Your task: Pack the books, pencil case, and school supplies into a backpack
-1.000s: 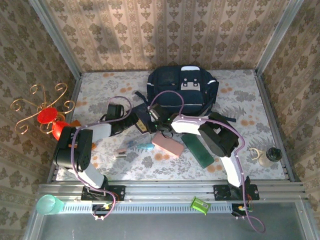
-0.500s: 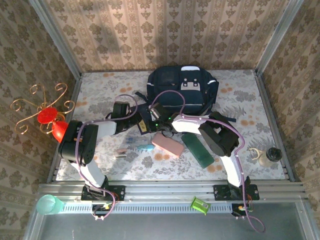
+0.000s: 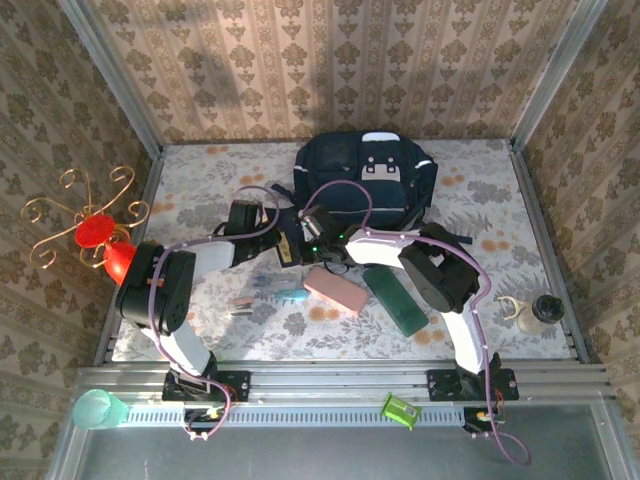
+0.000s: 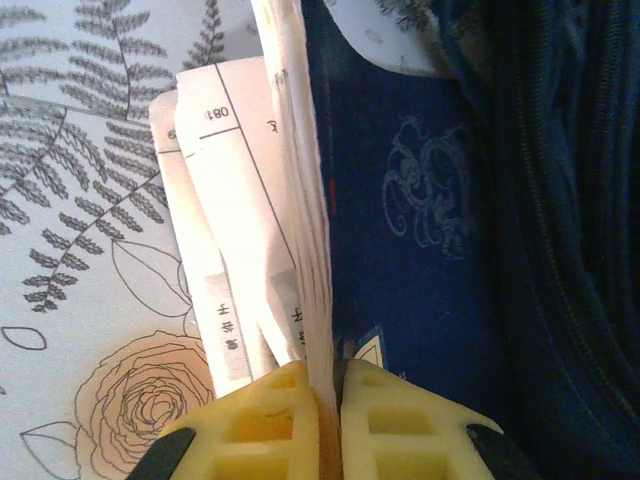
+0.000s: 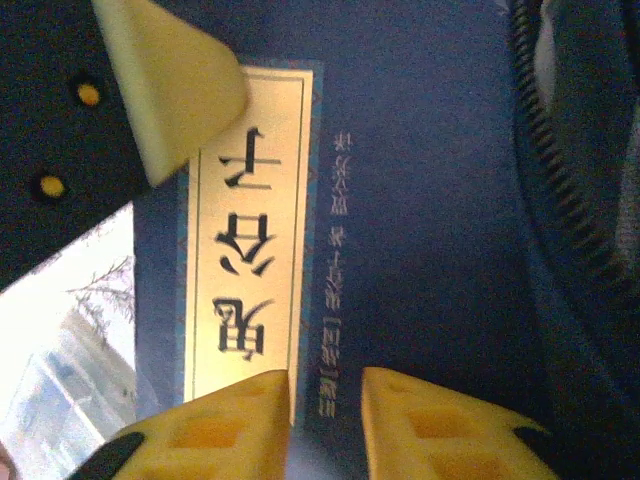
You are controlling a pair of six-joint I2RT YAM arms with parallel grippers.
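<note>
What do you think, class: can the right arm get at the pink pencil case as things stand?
Probably yes. The pencil case lies uncovered on the table, close to the right pincer, which is slightly open at the navy book and seems to hold nothing.

Teal cup (image 3: 97, 409) and red ornament (image 3: 92, 232) stand left, glass bottle (image 3: 545, 309) right

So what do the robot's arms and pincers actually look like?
The left arm and right arm are chunky black joints linked by white shells, each trailed by a thin purple cable. The left gripper and right gripper each end in two blocky yellow fingers with hollow cut-outs.
</note>
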